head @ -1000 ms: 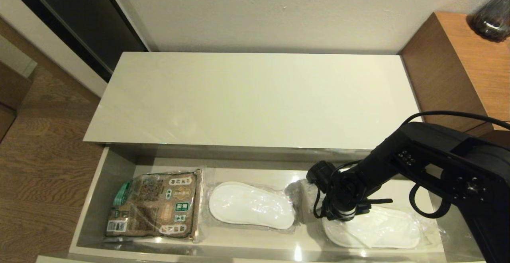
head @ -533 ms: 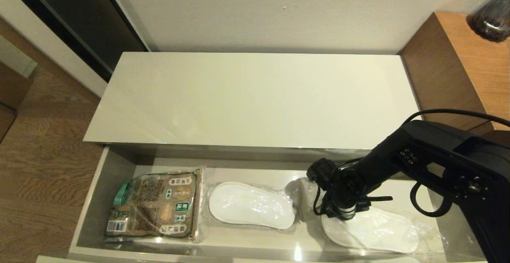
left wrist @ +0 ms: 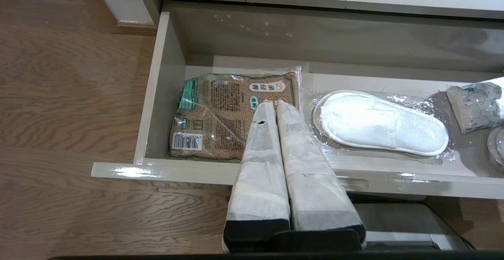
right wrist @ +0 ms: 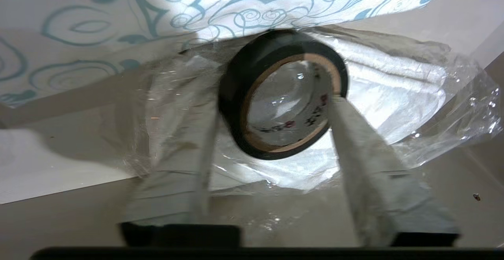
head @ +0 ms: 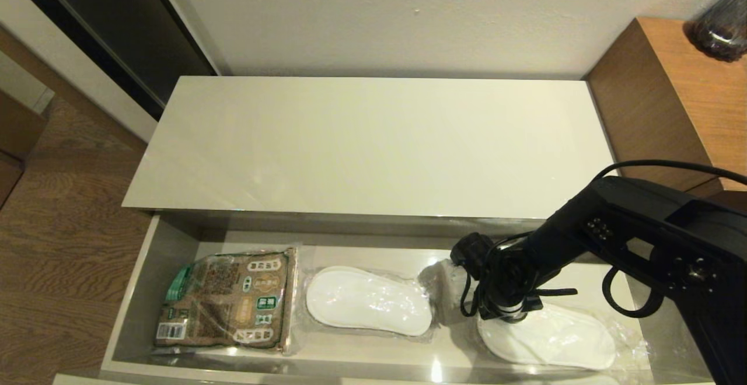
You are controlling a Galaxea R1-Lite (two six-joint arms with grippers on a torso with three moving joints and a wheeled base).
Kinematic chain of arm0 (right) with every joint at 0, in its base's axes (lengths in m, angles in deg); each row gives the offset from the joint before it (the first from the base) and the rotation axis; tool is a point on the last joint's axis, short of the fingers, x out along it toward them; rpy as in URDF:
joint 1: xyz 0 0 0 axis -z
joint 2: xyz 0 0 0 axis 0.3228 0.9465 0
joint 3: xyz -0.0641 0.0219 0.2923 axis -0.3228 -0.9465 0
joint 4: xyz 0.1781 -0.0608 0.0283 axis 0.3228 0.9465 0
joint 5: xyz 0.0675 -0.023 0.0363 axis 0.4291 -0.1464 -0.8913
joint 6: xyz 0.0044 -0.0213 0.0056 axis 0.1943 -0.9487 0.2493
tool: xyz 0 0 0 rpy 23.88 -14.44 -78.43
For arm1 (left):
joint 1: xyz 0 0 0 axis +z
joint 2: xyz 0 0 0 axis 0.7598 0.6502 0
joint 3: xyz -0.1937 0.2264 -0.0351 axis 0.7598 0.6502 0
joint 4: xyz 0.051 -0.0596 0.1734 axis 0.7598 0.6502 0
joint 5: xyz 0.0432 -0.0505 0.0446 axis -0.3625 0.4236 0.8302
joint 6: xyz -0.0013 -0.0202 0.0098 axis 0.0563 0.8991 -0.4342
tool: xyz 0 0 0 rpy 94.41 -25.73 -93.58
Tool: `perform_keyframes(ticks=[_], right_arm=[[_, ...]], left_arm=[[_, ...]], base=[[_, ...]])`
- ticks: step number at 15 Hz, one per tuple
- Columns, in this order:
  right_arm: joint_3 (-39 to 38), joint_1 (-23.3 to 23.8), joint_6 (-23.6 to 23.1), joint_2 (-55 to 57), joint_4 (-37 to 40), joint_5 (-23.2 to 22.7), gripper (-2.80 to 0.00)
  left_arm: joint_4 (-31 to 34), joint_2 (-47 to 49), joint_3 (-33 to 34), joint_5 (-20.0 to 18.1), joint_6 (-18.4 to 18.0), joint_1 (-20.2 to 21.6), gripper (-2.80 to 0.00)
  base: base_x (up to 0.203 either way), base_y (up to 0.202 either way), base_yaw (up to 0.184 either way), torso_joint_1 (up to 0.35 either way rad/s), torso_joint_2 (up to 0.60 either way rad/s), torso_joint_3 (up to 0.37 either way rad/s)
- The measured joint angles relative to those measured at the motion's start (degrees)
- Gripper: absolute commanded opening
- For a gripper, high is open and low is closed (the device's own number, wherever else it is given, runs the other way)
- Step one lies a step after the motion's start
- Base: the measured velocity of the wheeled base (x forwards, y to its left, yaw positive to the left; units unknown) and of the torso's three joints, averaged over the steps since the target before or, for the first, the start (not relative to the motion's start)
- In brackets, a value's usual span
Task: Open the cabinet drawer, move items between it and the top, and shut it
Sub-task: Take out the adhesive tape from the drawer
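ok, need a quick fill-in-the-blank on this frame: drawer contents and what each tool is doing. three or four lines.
1. The cabinet drawer stands ____.
2. The right tool has a finger on either side of the black ____, which rests on a wrapped slipper pair.
3. The brown-and-green packet lies at the drawer's ____ end, as the robot sees it.
4. The left tool has its fingers ____ and holds nothing.

Missing words: open; tape roll; left; shut

Head view high above the open drawer [head: 175, 239]; left wrist view also above it, right one inside, closest.
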Motion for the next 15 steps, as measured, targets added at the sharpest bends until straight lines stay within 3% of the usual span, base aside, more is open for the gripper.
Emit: perform_keyframes(ticks=[8,15], right_arm=[[0.39,0.60,-0.56,-0.31,0.31,-0.13,-2.80],[0.85,0.62,-0.15,-7.04,7.57,-0.57,-2.80]], left_arm=[[0.00,0.00,0.00,-0.02,0.02,0.00,-2.80],[-0.02,0.00,0.00,0.02,0.02,0.00,-2.80]], base=[[0.000,0.000,0.000,0.000,0.00,0.000],[0.000,0.000,0.000,0.000,0.00,0.000]])
